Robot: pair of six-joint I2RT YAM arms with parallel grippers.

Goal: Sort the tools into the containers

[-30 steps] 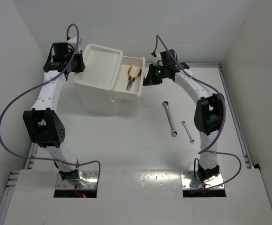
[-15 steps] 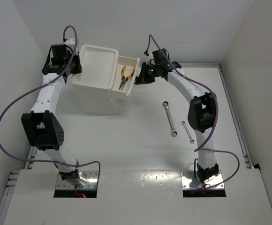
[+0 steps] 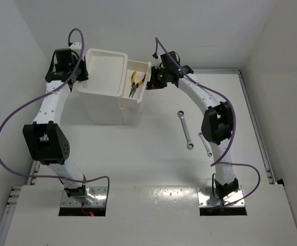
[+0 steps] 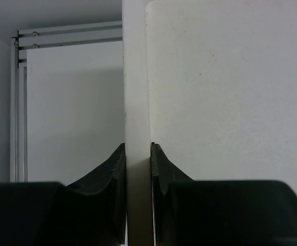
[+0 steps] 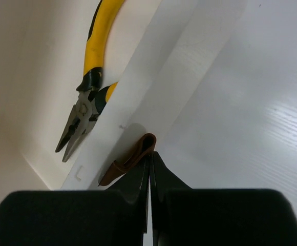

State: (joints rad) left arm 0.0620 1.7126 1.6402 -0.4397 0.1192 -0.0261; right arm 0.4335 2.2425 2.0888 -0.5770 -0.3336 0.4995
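Note:
The white cabinet [image 3: 103, 102] stands at the back left, with its shallow top tray [image 3: 106, 72] bare. A drawer [image 3: 142, 95] sticks out to its right and holds yellow-handled pliers [image 3: 135, 83], which also show in the right wrist view [image 5: 89, 82]. My right gripper [image 3: 151, 82] is shut, its tips [image 5: 150, 155] against the drawer front beside the red-brown handle [image 5: 133, 159]. My left gripper [image 3: 82, 77] is shut on the cabinet's left wall [image 4: 137, 102]. Two silver wrenches, a longer one [image 3: 185, 129] and a smaller one [image 3: 205, 144], lie on the table to the right.
White walls enclose the table at the back and sides. A metal rail [image 3: 256, 128] runs along the right edge, and another shows in the left wrist view [image 4: 18, 102]. Purple cables loop off both arms.
My right gripper has moved left against the drawer front, and the drawer has slid part of the way into the cabinet. The cabinet and left gripper shifted slightly left.

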